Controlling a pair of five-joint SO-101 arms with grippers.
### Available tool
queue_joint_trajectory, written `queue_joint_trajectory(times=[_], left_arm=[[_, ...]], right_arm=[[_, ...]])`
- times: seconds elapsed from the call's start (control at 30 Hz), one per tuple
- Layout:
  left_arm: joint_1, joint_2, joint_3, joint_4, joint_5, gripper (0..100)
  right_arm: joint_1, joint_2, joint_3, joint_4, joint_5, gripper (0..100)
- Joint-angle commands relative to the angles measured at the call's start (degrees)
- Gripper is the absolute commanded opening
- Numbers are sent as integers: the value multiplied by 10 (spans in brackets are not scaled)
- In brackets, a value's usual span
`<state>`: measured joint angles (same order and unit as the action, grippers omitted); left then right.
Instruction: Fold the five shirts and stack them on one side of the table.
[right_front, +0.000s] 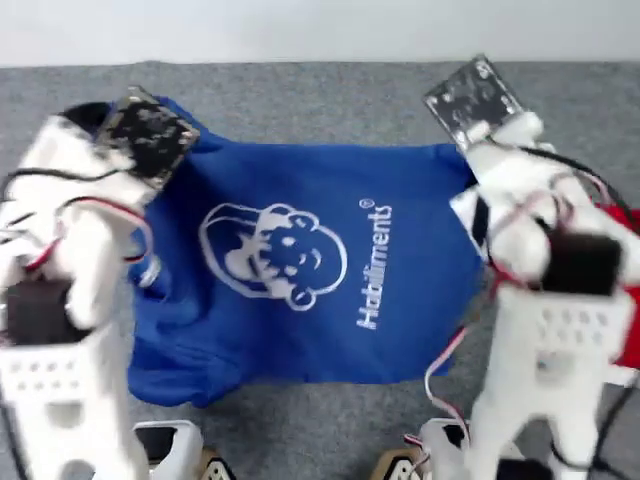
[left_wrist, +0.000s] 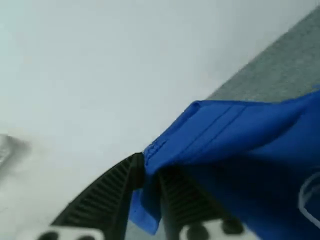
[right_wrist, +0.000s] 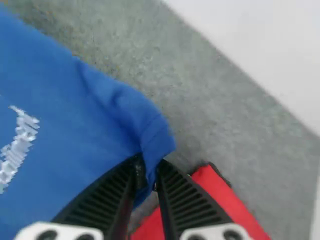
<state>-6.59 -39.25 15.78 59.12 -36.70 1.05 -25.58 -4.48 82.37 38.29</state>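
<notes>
Grey table (right_front: 330, 100) under a pale wall, one blue shirt (right_front: 430, 300) held between two arms.
At the left of the high view, the left pincer (left_wrist: 150, 172) is clamped on a stitched hem of the blue shirt. The shirt is held up over the middle of the table, white print up, bunched at lower left. At the right, the right pincer (right_wrist: 148, 167) pinches a bottom hem corner, with red cloth (right_wrist: 230, 200) just beside it.
</notes>
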Motion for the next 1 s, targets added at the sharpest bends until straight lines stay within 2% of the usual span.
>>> queue_joint_trajectory(times=[0.0,0.1,0.23,0.57,0.77,0.97], left_arm=[[11,11,118,-157,-6,6],[5,66,145,-225,-6,6],[-3,166,116,-276,-4,6],[-6,415,-139,-290,-4,6],[-13,527,-314,-287,-5,6],[-11,584,-394,-266,-6,6]], right_arm=[[2,52,37,-102,3,14],[1,112,51,-178,3,14],[-20,181,51,-265,3,11],[-60,278,50,-503,-25,13],[-66,330,8,-532,-25,12],[-66,406,-84,-527,-25,11]])
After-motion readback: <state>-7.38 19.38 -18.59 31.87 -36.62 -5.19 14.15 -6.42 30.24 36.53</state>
